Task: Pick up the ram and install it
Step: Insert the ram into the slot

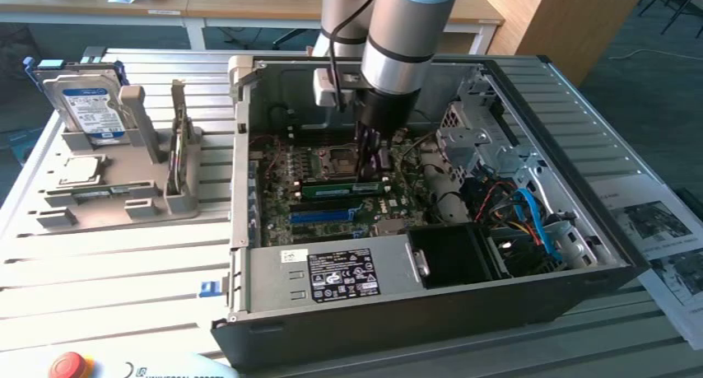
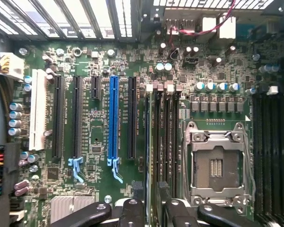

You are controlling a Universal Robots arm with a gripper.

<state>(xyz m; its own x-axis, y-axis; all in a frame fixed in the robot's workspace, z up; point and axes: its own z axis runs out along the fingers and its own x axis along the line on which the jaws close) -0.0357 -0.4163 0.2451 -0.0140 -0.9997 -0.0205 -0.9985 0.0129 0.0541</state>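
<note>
The ram, a narrow green stick with a pale label, stands on edge in a memory slot on the motherboard inside the open computer case. My gripper reaches straight down into the case and sits right over the ram's end nearest the exterior view's right. In the wrist view the ram appears edge-on as a thin strip running between the two black fingers. The gripper is open, one finger on each side of the stick with a small gap to it.
The empty processor socket lies just beside the ram slots, and a blue expansion slot is on the other side. A power supply, blue cables and drive cage crowd the case. A hard drive and silver chip rest on a grey fixture.
</note>
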